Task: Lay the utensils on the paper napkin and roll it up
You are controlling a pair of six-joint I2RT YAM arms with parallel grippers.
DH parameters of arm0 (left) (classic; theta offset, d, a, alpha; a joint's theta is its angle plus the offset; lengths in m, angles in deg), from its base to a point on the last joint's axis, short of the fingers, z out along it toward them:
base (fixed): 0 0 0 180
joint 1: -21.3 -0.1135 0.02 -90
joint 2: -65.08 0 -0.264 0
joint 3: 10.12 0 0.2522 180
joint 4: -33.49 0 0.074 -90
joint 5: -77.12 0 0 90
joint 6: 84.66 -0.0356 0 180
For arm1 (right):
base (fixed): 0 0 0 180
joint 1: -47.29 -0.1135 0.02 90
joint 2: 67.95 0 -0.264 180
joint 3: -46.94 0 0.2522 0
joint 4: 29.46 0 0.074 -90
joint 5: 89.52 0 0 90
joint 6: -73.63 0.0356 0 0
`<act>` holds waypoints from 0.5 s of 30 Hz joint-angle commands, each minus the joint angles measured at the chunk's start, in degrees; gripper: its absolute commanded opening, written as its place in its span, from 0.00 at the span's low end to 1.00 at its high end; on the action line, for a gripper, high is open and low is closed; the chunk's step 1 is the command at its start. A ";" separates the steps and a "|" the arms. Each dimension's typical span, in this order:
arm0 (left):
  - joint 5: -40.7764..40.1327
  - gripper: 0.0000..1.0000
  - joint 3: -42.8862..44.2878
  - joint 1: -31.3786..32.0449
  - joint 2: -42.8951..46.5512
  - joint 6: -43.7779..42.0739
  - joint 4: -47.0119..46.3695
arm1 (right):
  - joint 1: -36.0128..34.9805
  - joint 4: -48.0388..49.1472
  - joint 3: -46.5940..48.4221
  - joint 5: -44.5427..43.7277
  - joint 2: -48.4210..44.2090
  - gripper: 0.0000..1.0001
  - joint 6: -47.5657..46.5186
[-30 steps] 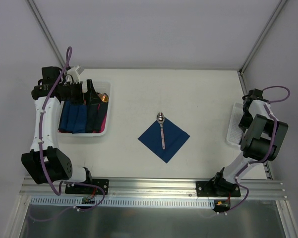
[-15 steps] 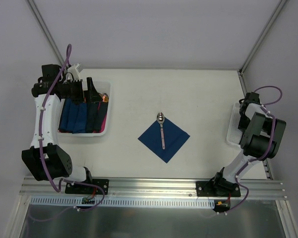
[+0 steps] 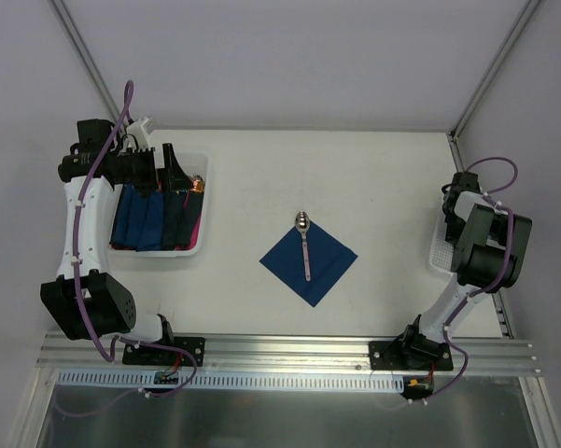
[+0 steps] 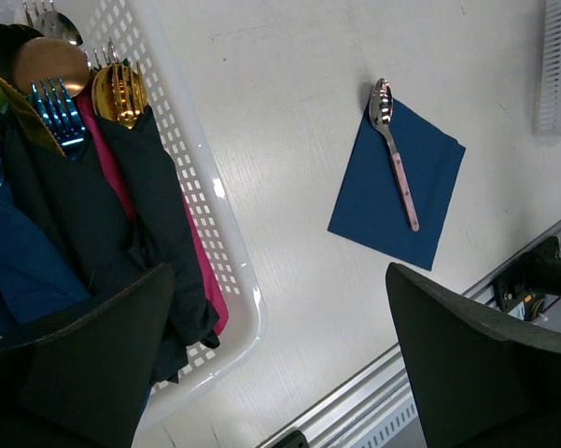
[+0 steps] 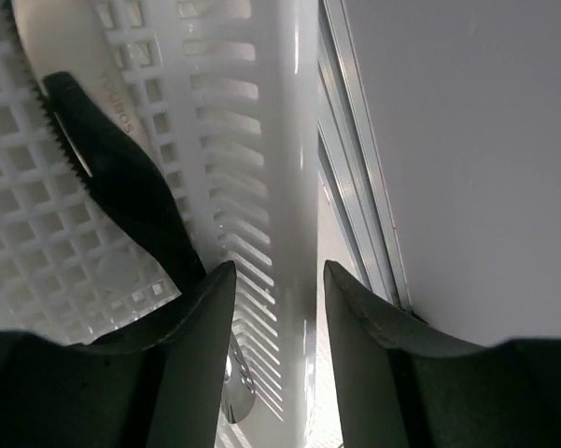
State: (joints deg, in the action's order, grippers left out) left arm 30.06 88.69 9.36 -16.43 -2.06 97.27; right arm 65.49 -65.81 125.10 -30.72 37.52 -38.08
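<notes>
The navy paper napkin [image 3: 309,260] lies as a diamond at the table's middle, also in the left wrist view [image 4: 398,185]. One silver spoon [image 3: 304,245] lies along its diagonal, bowl off the far corner [image 4: 393,151]. My left gripper [image 3: 175,174] is open and empty above the left basket [image 4: 275,280]. My right gripper [image 3: 452,207] is down at the white slotted tray [image 3: 440,245] on the right edge. In its wrist view the open jaws [image 5: 278,273] straddle the tray's wall [image 5: 294,140]. A serrated knife blade [image 5: 121,187] and a spoon bowl [image 5: 238,397] lie inside.
A white perforated basket [image 3: 203,213] at the left holds dark blue and pink rolled bundles [image 4: 131,233] with gold and blue cutlery heads [image 4: 119,91]. The aluminium rail [image 3: 289,353] runs along the near edge. A frame post and grey wall stand right beside the tray [image 5: 373,187].
My right arm has folded its wrist in toward the right tray and lowered onto it. The left arm has hardly moved. Napkin and spoon are unchanged.
</notes>
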 commanded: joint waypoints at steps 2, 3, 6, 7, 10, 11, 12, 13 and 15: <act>1.36 0.99 2.31 0.43 1.09 -0.25 0.69 | -0.53 -0.09 1.34 -1.76 0.70 0.46 -0.78; 1.18 0.99 2.31 0.43 1.18 -0.33 0.69 | -0.62 0.09 1.25 -1.41 0.70 0.46 -0.87; 1.01 0.99 2.83 0.43 1.27 -0.42 0.87 | -0.97 -0.52 1.95 -1.06 1.31 0.52 -1.05; 1.09 0.99 2.92 0.43 1.27 -0.51 0.87 | -1.06 -1.57 2.39 -1.23 1.58 0.56 -0.44; 1.18 0.99 2.92 0.52 1.45 -0.51 0.96 | -1.23 -2.46 3.01 -1.14 1.50 0.65 0.53; 1.18 0.99 2.75 0.43 1.53 -0.51 1.04 | -1.32 -2.46 3.01 -1.06 1.14 0.71 1.06; 1.18 0.99 2.57 0.43 1.62 -0.42 1.04 | -1.49 -2.63 3.10 -0.71 0.18 0.72 1.06; 1.18 0.99 2.48 0.52 1.62 -0.51 1.13 | -1.67 -2.72 3.19 -0.53 -0.44 0.72 1.15; 1.18 0.99 2.39 0.43 1.62 -0.42 1.04 | -2.11 -2.99 3.36 0.08 -1.58 0.73 1.24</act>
State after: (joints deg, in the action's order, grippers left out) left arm 30.10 89.55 9.36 -16.43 -2.08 97.31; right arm 64.55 -67.30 127.07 -33.08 38.07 -38.57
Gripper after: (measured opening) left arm 0.988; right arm 0.728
